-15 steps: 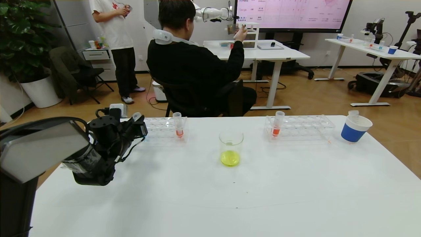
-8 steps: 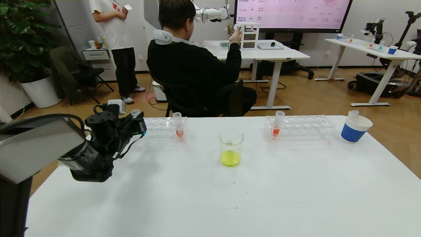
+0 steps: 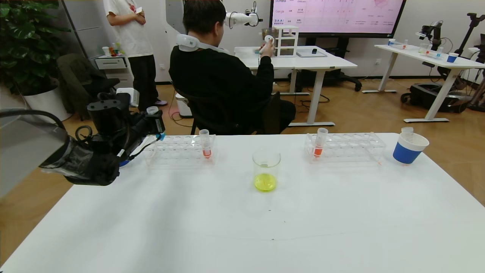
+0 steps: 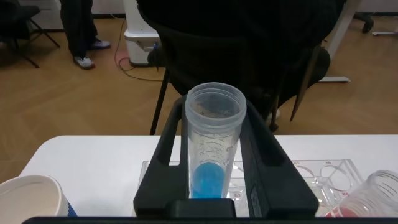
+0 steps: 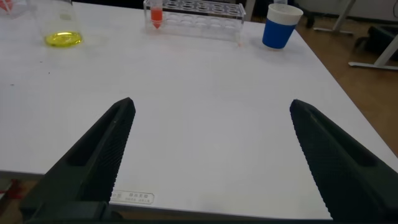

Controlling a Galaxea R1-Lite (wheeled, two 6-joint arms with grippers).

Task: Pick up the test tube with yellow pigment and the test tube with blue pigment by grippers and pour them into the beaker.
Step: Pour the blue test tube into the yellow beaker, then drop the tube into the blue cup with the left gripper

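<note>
**Blue tube held above the left rack**

The test tube with blue pigment (image 4: 214, 146) is a slim clear plastic cylinder with faint printed markings, an open round rim and cyan liquid pooled at its rounded bottom. It stands upright between the two black fingers (image 4: 268, 163) of the left gripper (image 3: 153, 123), which clamps it from both sides. In the head view only its pale rim and a spot of blue show past the gripper, lifted above the left end of the left rack (image 3: 178, 149) near the table's far left edge.

The beaker (image 3: 266, 170) is a clear glass cylinder with a flared rim, standing at the middle of the white table (image 3: 242, 227) with a shallow layer of yellow liquid inside. The left rack is a clear plastic tray of round holes holding one orange-tipped tube (image 3: 205, 143); a matching right rack (image 3: 345, 146) holds another orange-tipped tube (image 3: 319, 142). A blue paper cup (image 3: 409, 148) with a white rim stands beside the right rack, an empty clear tube poking out of it.

The left arm reaches in from the left, its wrist wrapped in dark cover and cable. The right gripper (image 5: 211, 149) hovers low over the near right part of the table, its ribbed black fingers spread wide apart.
</note>
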